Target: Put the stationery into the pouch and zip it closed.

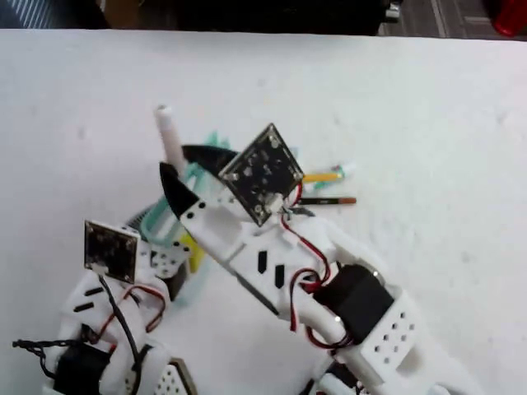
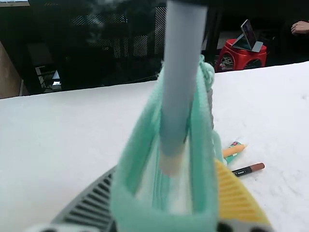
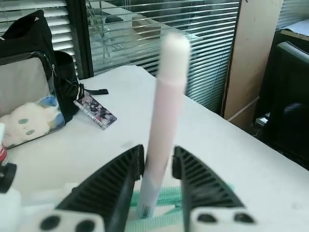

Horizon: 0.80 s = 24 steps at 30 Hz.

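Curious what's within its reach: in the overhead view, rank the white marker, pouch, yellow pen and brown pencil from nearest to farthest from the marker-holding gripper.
1. white marker, gripped by the right gripper.
2. pouch, right beside it.
3. yellow pen and brown pencil, farther off on the table: too close to call.

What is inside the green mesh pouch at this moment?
The lower end of a pale pen, held by the right hand, stands in the pouch mouth. The mesh hides anything deeper.

Mesh cloth pouch (image 2: 137,154), matt table (image 1: 412,107)
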Motion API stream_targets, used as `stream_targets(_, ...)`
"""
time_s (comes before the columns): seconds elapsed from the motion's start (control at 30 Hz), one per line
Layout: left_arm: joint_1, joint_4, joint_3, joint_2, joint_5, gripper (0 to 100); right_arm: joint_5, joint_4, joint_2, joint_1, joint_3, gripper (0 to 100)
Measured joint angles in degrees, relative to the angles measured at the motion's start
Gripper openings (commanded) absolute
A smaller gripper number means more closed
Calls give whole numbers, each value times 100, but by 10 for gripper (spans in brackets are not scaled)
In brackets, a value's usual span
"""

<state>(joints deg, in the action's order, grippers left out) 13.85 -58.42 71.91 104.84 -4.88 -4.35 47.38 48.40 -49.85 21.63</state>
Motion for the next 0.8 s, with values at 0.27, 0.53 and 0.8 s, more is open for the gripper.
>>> stream_targets(0.27,0,158,97,0,0,211,0,132,0,0,0,198)
stream_targets(0.53,0,237,132,9,0,211,0,132,0,9,0,198)
stream_targets(0.8,0,237,132,9,0,211,0,132,0,141,0,198)
